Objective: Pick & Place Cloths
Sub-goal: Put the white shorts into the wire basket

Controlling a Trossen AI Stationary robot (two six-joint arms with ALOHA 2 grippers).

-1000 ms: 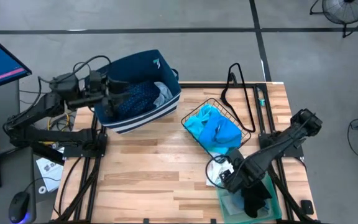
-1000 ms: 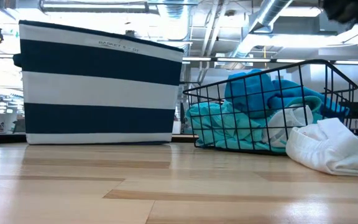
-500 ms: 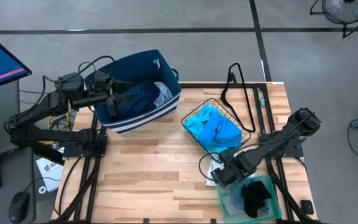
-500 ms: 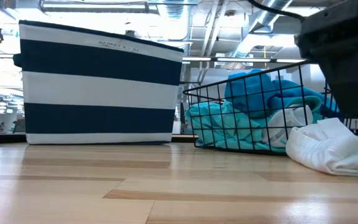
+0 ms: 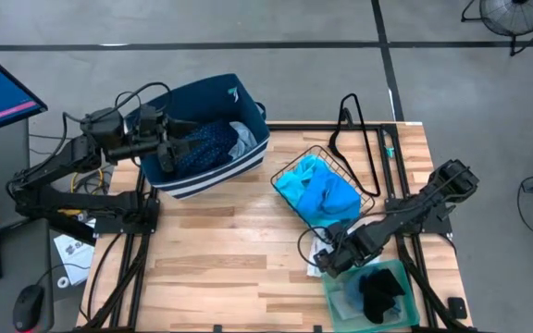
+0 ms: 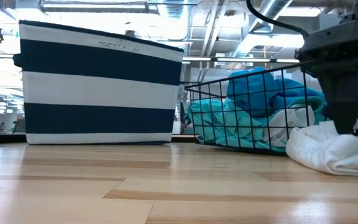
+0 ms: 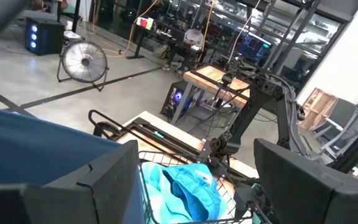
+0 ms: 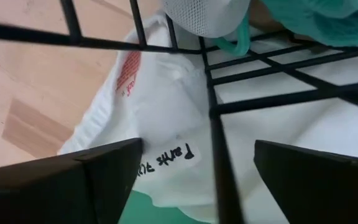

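Since a second ago the right gripper (image 5: 325,262) has come down to hang low over the white cloth (image 6: 328,149) on the counter (image 5: 229,250); its jaws stand apart with the cloth just ahead between them. The pick seems in hand: next, drop and close clear of the wire basket (image 5: 340,176). Farther off, the left gripper (image 5: 167,155), jaws apart, waits over the bin (image 5: 248,102).

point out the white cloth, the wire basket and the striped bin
white cloth (image 6: 331,152), low view, middle of its folds
wire basket (image 5: 370,191), high view, right rim
striped bin (image 6: 98,87), low view, white stripe on its side
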